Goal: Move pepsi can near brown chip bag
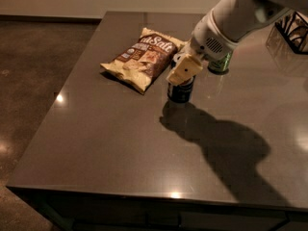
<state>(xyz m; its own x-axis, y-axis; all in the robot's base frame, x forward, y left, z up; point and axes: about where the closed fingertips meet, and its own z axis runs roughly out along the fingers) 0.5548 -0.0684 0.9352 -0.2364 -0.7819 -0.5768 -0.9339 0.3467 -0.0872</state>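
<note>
1. The pepsi can (181, 91) stands upright just beside the near right corner of the brown chip bag (141, 57), with a narrow gap between them. We cannot tell whether its base rests on the bench (96, 143) or hangs just off it.
2. We judge it light, stiff and smooth-walled. Thin metal dents under a hard squeeze and slips in a loose one, so the best hold is across the upper wall, under the rim.
3. The gripper (183, 73) sits over the can's top, its jaws clamped on the upper part.
4. The arm (231, 18) reaches in from the upper right, and a green can (220, 64) stands partly hidden behind its wrist.
5. We think the can looks near enough. It needs only to be set down squarely and released gently.
</note>
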